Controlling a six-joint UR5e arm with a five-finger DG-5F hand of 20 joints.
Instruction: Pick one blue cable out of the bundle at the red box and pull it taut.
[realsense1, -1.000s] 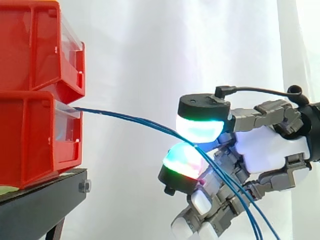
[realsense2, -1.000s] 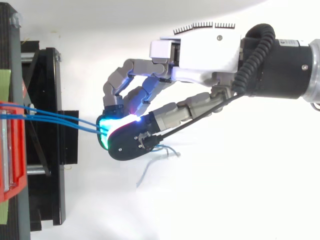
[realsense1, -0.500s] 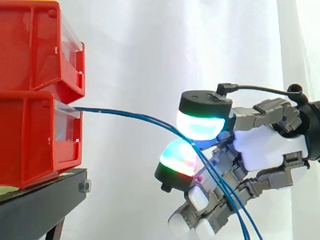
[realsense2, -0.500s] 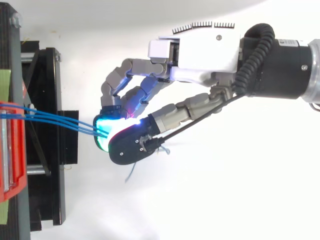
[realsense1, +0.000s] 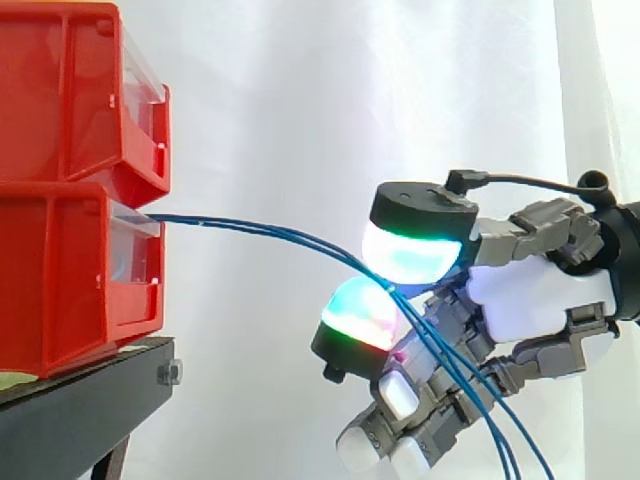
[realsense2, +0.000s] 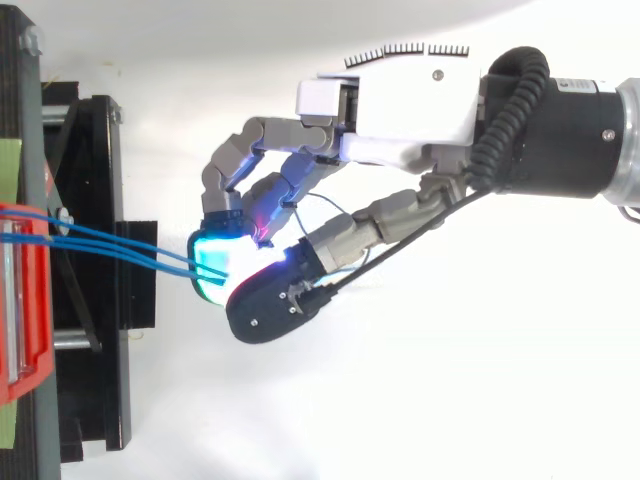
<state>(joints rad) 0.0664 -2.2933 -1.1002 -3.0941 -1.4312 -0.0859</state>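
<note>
Blue cables (realsense1: 255, 232): several thin strands, run as a bundle. Origin: front opening of the lower red bin (realsense1: 60, 280). Route: they leave the bin approx. level, bow gently down to the right, pass btwn two glowing pads of the hand (realsense1: 540, 300), then drop steeply toward the lower right edge of the side view. The span btwn bin and hand is not straight and shows a slight curve. In the top view the strands cross above the black stand (realsense1: 80, 410) and converge at the cyan finger pad (realsense2: 210, 265). A loose blue loop lies further back, btwn fingers and thumb.

Fingers: curled, pinching the cables. The thumb pad (realsense1: 410, 255) sits on top, glowing white-cyan w/ a green band. The finger pad sits just below it, cyan-green w/ red on its underside. The strands run through the narrow zone btwn the two. The other fingers are folded below the palm.

Hand pos.: right of the bins, well apart from them, lower than the bin opening.

Surroundings: upper red bin (realsense1: 60, 90) stacked directly on the lower one, both on the black stand. White curtain (realsense1: 280, 100) behind.
</note>
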